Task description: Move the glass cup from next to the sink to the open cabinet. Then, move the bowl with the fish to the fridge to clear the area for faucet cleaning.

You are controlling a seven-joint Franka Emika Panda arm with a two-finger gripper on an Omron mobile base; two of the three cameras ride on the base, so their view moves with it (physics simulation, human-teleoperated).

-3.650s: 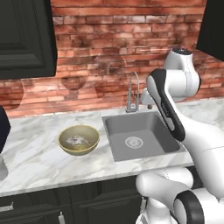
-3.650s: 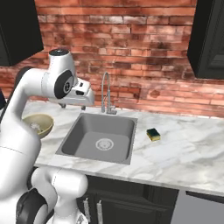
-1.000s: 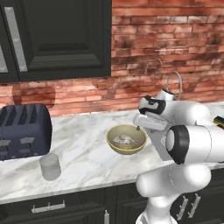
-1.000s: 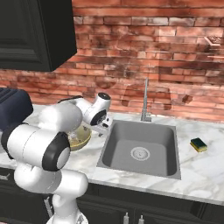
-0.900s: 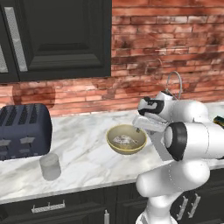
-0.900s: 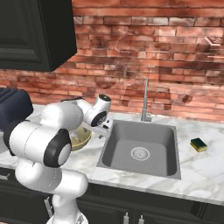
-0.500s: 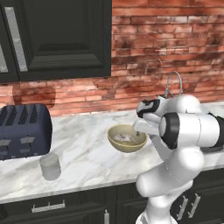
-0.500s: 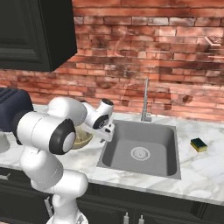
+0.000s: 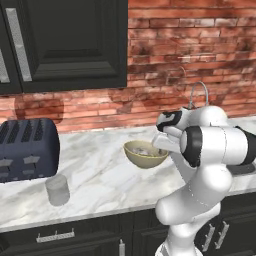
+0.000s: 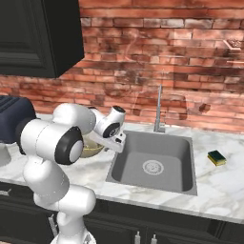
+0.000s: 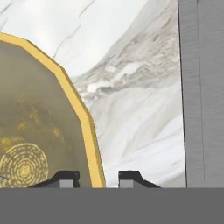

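The olive-yellow bowl (image 9: 142,154) with the small fish inside is tilted and just lifted off the marble counter left of the sink (image 10: 177,153). My gripper (image 9: 161,145) has come down on the bowl's right rim. In the hand view the two fingertips stand close on either side of the yellow rim (image 11: 85,131), so the gripper (image 11: 98,177) is shut on it. The bowl (image 10: 91,149) peeks out from behind my forearm. The glass cup (image 9: 58,190) stands by itself near the counter's front edge, in front of the toaster, far left of the gripper.
A dark blue toaster (image 9: 25,147) stands at the left of the counter. The faucet (image 10: 158,107) rises behind the sink, and a yellow-green sponge (image 10: 216,157) lies to its right. A black upper cabinet (image 9: 70,45) with its door closed hangs above.
The hand has lowered onto the bowl's right rim and the fingers have closed in from wide apart. The bowl has risen a little and tilted; the cup and the base views stay where they were.
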